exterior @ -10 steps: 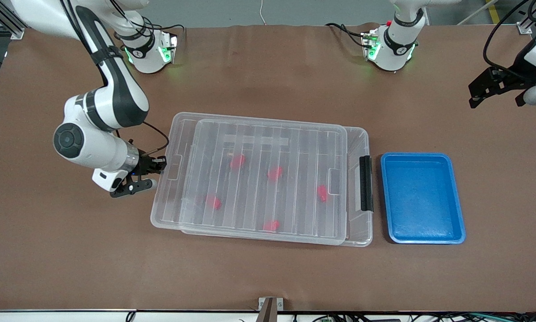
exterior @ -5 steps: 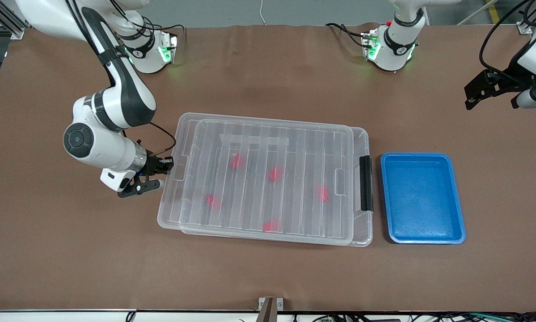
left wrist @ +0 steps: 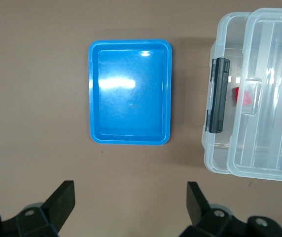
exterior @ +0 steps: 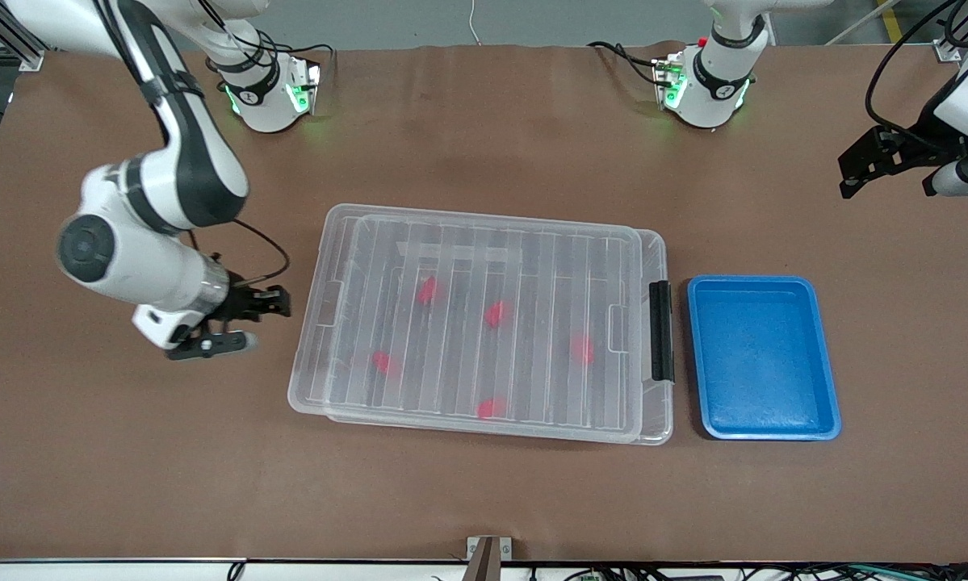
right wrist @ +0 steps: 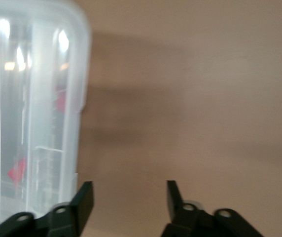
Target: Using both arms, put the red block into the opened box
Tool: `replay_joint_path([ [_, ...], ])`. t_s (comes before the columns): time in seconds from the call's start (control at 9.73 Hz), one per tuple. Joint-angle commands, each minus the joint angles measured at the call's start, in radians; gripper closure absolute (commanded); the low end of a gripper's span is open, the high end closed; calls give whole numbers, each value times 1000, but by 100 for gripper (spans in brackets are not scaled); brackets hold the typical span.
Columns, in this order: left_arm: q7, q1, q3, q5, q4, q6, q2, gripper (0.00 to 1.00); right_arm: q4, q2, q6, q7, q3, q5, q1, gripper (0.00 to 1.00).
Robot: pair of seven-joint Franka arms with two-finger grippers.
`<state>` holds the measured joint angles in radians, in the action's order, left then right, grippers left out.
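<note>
Right hand open, empty, just beside box. Left hand wide open, empty, waiting over counter. Red block under lid: probably light, stiff; pinch across flat sides.

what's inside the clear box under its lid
Five red blocks lie on the floor of the box, seen blurred through its ribbed lid. The lid covers nearly everything, so their exact shapes stay unclear.
</note>
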<state>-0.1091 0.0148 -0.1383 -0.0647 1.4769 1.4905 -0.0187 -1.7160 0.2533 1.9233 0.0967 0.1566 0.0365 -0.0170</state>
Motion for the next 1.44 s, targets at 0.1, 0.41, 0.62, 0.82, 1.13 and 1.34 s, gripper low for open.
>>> replay_joint_path([
  [0.1,34,-1,2,2,23,-3,13,0,48,-213,-183,38,-145,-56,14,0],
  [0.41,42,2,3,-6,23,-6,13,0,228,-232,-459,37,-206,-41,44,0],
  [0.62,42,2,2,-6,23,-6,14,0,236,-232,-454,-85,-207,-47,49,0],
  [0.82,40,11,0,-6,22,-6,14,0,225,-232,-415,-86,-222,-46,49,0],
  [1.13,42,14,-9,3,22,-22,14,0,211,-235,-418,-86,-238,-41,48,0],
  [1.34,45,10,-7,11,22,-24,14,0,210,-235,-420,-86,-238,-40,48,0],
])
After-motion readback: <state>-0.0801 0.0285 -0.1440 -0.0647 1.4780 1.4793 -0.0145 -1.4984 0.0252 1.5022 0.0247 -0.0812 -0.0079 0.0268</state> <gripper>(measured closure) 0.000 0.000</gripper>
